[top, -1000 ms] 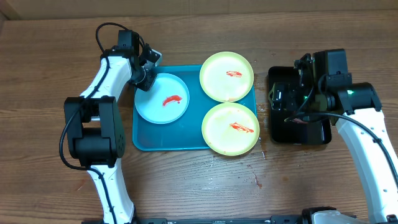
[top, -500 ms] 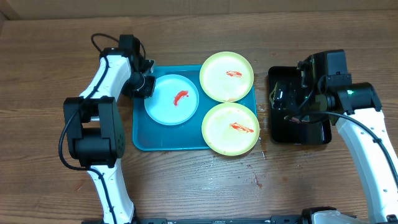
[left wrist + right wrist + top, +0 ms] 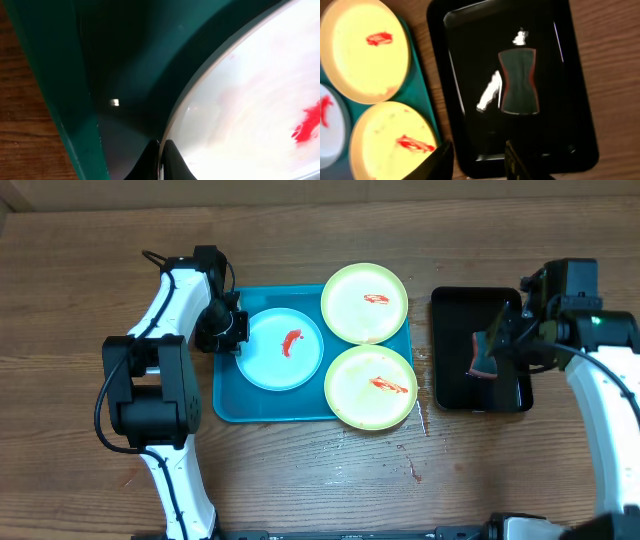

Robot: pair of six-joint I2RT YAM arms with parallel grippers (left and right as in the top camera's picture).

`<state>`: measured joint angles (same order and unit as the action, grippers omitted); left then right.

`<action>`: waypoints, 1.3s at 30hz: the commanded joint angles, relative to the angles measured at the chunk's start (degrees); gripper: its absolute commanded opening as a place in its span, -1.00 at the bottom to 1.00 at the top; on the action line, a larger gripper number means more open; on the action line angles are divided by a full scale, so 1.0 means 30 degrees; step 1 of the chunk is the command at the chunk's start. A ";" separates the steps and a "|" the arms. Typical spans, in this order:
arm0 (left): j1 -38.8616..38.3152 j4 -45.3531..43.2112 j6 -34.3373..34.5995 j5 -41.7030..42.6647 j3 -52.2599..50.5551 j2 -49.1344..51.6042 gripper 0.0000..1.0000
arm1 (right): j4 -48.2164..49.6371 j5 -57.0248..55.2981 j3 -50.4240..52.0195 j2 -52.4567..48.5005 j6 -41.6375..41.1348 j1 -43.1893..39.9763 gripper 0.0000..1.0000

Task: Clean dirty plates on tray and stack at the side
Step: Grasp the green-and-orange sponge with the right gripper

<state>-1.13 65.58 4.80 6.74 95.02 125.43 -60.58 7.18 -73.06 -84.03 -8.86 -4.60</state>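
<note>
filling the turquoise tray (image 3: pixel 226 406): one blue plate (image 3: pixel 270 365), two yellow-green plates (image 3: pixel 350 315).

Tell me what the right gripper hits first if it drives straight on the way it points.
The right gripper would likely meet the black tray's floor first, near the dark red-edged pad; depth is unclear.

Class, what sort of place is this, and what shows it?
Probably a robotics lab's dish-cleaning setup: two robot arms at a wooden table, sauce-smeared plates on a turquoise tray, a dark pad in a black tray.
</note>
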 commanded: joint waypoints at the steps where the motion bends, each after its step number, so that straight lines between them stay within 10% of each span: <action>1: -0.0131 -0.0015 0.0197 0.0262 -0.0044 0.0277 -0.91 | 0.0313 -0.0335 -0.0401 -0.1719 0.1719 -0.0124 -0.31; 17: -0.0117 -0.0015 -0.0328 0.1064 -0.0044 0.0277 -0.92 | 0.3002 -0.2295 -0.0386 -0.7941 0.1902 -0.0124 -0.10; 23: -0.0117 -0.0080 -0.0335 0.1064 -0.0044 0.0277 -0.92 | 0.3410 -0.3388 -0.0379 -0.8896 0.1902 -0.0124 -0.23; 28: -0.0087 -0.0102 -0.0576 0.0991 -0.0044 0.0277 -0.92 | 0.3818 -0.3373 0.0153 -0.9056 0.1902 -0.0102 -0.92; 39: 0.0036 -0.0233 -0.1020 0.0692 -0.0044 0.0277 -0.91 | 0.1763 -0.0423 -0.2543 -0.8386 0.1326 -0.0102 -0.93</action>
<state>-1.13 65.01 3.68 8.99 94.98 125.45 -54.22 0.49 -75.24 -110.83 -4.16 -4.84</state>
